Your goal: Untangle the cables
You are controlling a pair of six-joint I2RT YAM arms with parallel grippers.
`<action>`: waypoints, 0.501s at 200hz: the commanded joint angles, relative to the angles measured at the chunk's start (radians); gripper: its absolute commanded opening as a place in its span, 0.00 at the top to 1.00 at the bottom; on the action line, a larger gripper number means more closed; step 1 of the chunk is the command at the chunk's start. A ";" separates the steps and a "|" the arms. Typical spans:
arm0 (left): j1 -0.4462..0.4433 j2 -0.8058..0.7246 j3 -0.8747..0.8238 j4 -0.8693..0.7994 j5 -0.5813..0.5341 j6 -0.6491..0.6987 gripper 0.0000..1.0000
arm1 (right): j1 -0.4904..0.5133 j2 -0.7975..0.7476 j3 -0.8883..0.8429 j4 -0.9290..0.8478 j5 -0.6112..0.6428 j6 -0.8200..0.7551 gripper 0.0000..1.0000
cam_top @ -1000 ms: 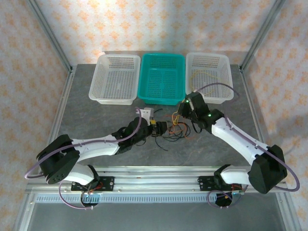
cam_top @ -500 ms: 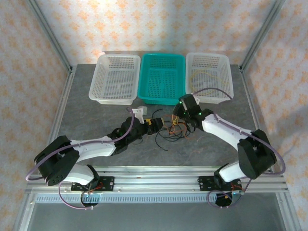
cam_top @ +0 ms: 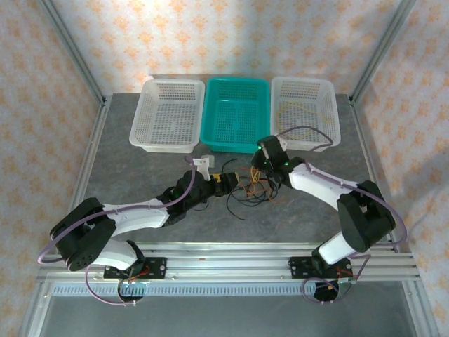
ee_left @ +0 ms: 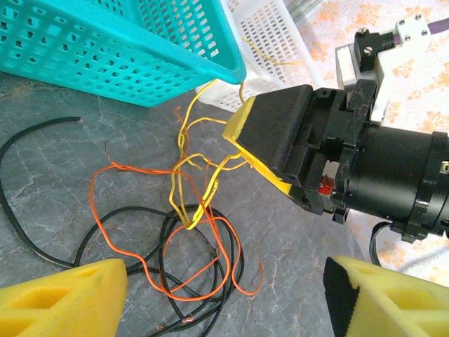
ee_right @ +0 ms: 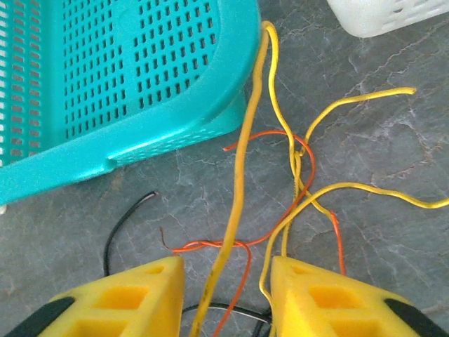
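Wallpaper point(cam_top: 224, 35) printed with orange flowers closes the far and side walls behind aluminium posts point(cam_top: 70, 56). A grey, marble-veined bench point(cam_top: 140, 189) spreads flat below. Along its far edge stand three perforated plastic baskets: a white basket point(cam_top: 165, 145) at left, a teal basket point(cam_top: 235, 146) in the middle, and another white one point(cam_top: 334, 105) at right.

Just near of the teal basket's right corner lies the tangle. The black cable point(ee_left: 42, 126) runs in wide loops, the orange cable point(ee_left: 112, 168) kinks through it, and the yellow cable point(ee_right: 242, 161) rises in stiff strands toward that corner.

The left hand point(cam_top: 226, 181), padded in yellow foam, hovers released at the tangle's left, its pads wide apart. The right hand point(ee_right: 228, 295) hangs over the tangle's far side, pads parted, with yellow strands running unclamped through the gap.
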 commanded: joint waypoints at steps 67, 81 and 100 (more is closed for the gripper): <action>0.007 0.146 0.102 0.072 0.086 0.031 0.27 | -0.001 -0.161 -0.049 -0.046 -0.006 0.008 0.97; 0.005 0.183 0.124 0.089 0.110 0.028 0.28 | -0.001 -0.223 -0.081 -0.058 -0.014 0.024 1.00; 0.003 0.226 0.163 0.092 0.132 0.030 0.31 | -0.001 -0.312 -0.116 -0.077 -0.026 0.039 1.00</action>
